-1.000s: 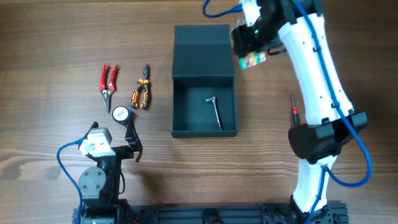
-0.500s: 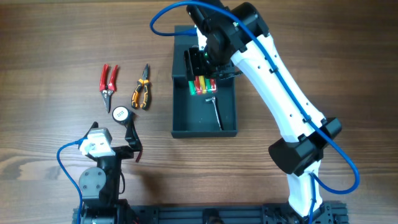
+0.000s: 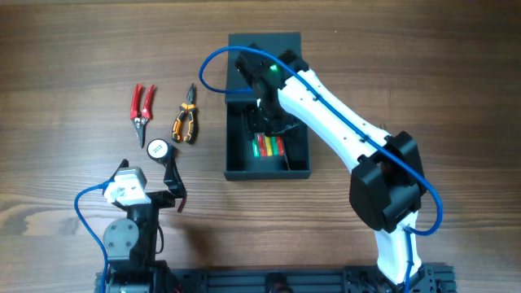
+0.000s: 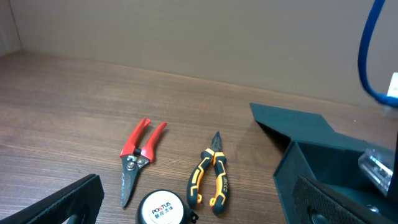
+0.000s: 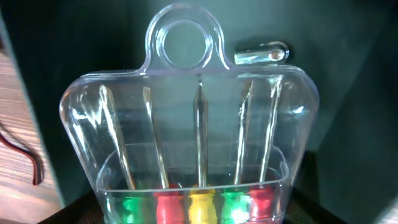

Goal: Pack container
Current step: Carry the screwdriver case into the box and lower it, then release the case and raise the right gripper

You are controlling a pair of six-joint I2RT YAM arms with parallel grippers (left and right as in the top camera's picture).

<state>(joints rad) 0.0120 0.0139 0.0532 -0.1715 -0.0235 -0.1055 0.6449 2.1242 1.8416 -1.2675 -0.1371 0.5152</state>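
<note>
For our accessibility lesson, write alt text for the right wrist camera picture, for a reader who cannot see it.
A clear plastic case of five small screwdrivers with green, red and yellow handles fills the view, its hanging loop at the top, against the dark inside of the container. A chrome tool end shows behind its upper right corner.

Screwdriver pack (image 5: 198, 137) hides most of chrome tool (image 5: 261, 51).

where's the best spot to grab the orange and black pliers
Across both handles of the pliers, midway, straight down from above. They lie flat with handles nearly together; midway keeps clear of the tape measure near the handle ends.
</note>
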